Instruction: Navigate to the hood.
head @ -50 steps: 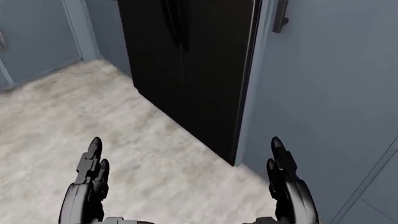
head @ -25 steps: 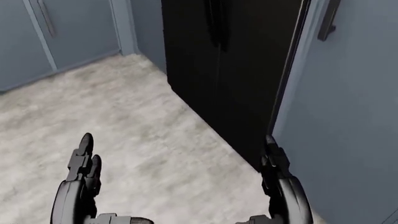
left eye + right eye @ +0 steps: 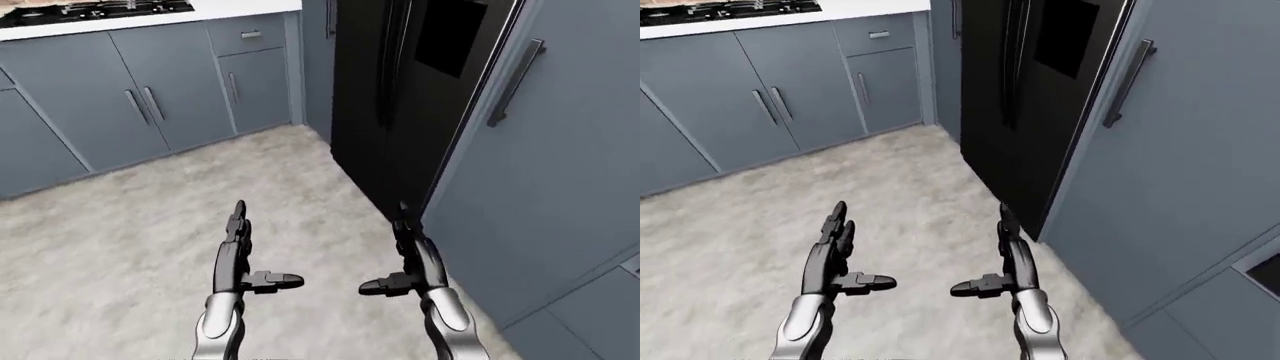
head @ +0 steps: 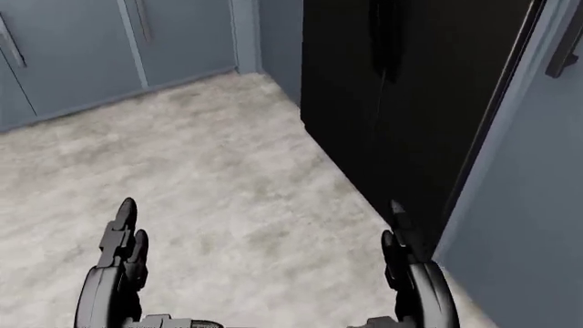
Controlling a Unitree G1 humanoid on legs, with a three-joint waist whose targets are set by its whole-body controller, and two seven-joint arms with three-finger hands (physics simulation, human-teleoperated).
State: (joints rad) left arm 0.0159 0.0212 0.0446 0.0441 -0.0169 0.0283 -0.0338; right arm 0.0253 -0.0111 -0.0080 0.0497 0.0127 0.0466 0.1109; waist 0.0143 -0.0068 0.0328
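Left hand [image 3: 240, 259] and right hand [image 3: 412, 262] are held low over the floor [image 3: 130, 225], fingers close together and straight, thumbs turned inward toward each other; nothing is gripped by either. Hands are kept well apart. A black fridge [image 3: 420, 90] is seen just beyond the right hand, flanked on the right by a tall grey cabinet [image 3: 560, 172] with a dark bar handle [image 3: 515, 82]. Grey base cabinets [image 3: 150, 105] are lined along the top left of the eye views, under a white counter [image 3: 240, 9]. A cooktop [image 3: 90, 10] is set in the counter at the top-left edge. The hood is not seen in any view.
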